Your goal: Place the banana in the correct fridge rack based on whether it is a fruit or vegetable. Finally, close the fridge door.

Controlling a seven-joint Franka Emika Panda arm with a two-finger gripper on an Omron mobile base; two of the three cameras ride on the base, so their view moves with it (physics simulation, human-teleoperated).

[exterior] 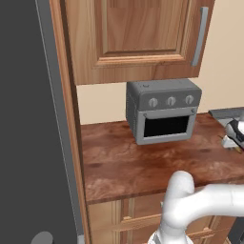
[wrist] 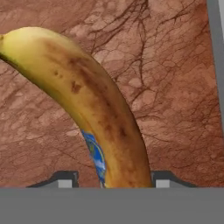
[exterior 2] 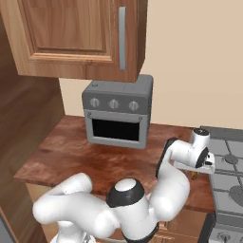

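The gripper [wrist: 110, 183] hung low over the brown counter [wrist: 175, 87], its fingertips [wrist: 65, 178] flanking a spotted banana [wrist: 87, 100]. I could not tell whether it gripped the fruit. A grey toaster oven [exterior 2: 118, 116] stood behind.

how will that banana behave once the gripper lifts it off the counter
The banana looks stiff enough to hold its curve, though the brown spotting hints at softer, bruisable flesh. Its smooth skin could slip between the fingertips of the gripper. With most of its length beyond the jaws, it may pivot when lifted.

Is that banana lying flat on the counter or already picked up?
Cannot tell. The banana sits between the pincer tips above the counter.
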